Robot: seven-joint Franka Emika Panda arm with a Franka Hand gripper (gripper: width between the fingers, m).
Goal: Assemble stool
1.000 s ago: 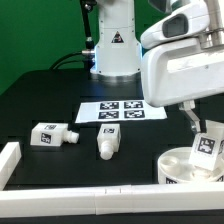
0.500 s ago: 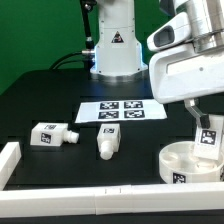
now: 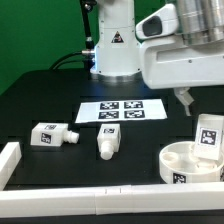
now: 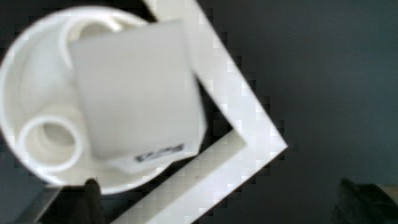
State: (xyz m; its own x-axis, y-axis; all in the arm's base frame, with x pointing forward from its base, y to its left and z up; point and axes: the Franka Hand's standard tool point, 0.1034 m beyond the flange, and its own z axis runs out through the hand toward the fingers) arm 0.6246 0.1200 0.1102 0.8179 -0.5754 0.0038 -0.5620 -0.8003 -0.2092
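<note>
Nearest you, at the ext. view's right by the front rail (image 3: 100, 193), the seat disc (image 3: 180, 160) sits on the table (image 3: 40, 100) w/ one upright leg (image 3: 208, 135) standing in it, tag facing the cam. Your gripper (image 3: 185, 101) hangs just above that leg, on its left in the ext. view and not touching it; in the wrist view the fingers (image 4: 87, 202) are spread wide w/ nothing between them. Further back, two loose legs (image 3: 52, 134) lie on their sides, apart from each other, then the marker board (image 3: 122, 110), then the arm's base (image 3: 113, 55).
</note>
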